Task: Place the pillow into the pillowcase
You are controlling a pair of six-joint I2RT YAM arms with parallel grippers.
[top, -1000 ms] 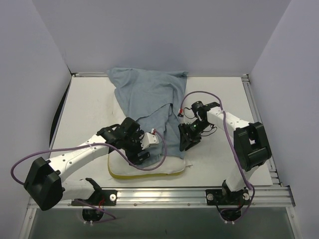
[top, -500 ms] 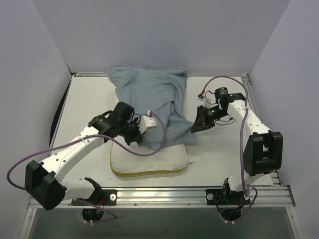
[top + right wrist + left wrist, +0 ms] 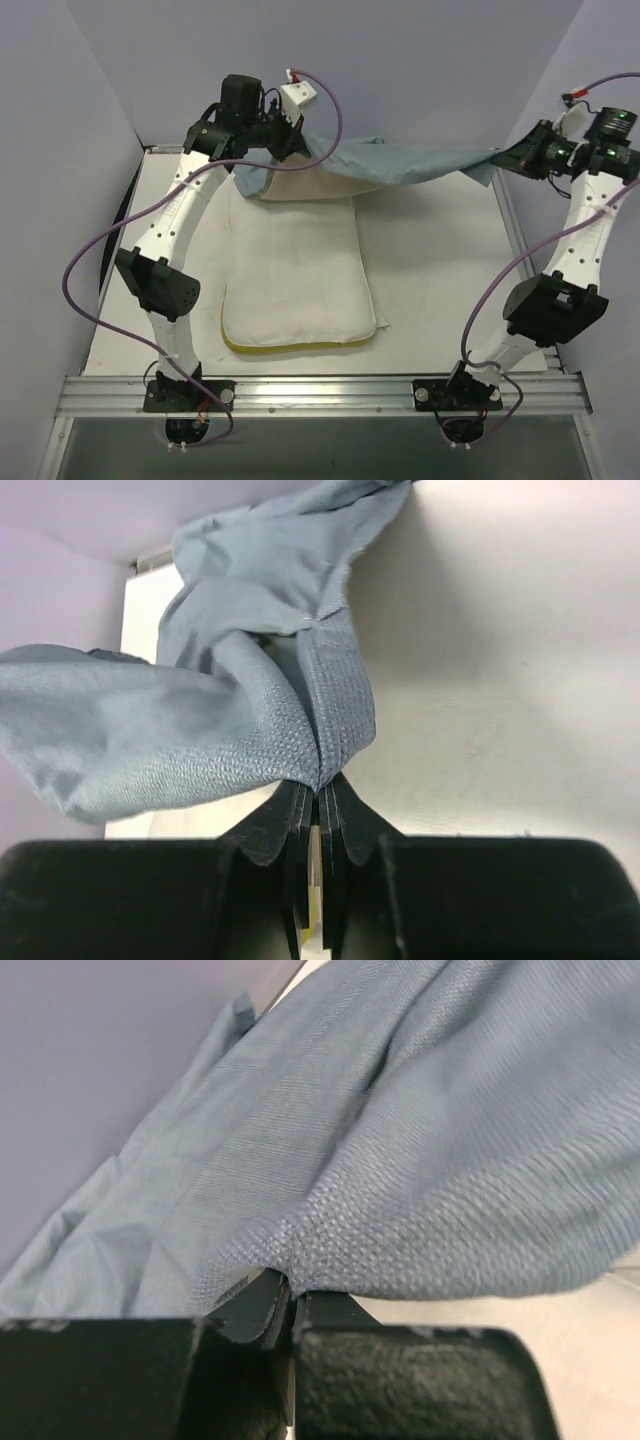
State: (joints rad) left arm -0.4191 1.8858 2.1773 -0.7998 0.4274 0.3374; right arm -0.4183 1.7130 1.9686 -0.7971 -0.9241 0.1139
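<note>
Overhead, both jaws clamp pillowcase (image 3: 420, 160) corners, stretching it across frame top, probably to spread its mouth over pillow (image 3: 300, 270).

Left arm (image 3: 190, 200) raised at the table's (image 3: 430, 270) far left corner, right arm (image 3: 585, 230) at far right, left gripper (image 3: 288, 143) and right gripper (image 3: 512, 160) clamping the pillowcase (image 3: 400, 163)

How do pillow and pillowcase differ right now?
1. Colour: the pillow is white with a yellow edge; the pillowcase is grey-blue.
2. Pose: the pillow lies flat on the table; the pillowcase is lifted, strung between the left gripper and right gripper, both shut on it.
3. Shape: the pillow keeps a plump rectangle; the pillowcase sags, limp and creased.
Shared: both are soft cloth.
</note>
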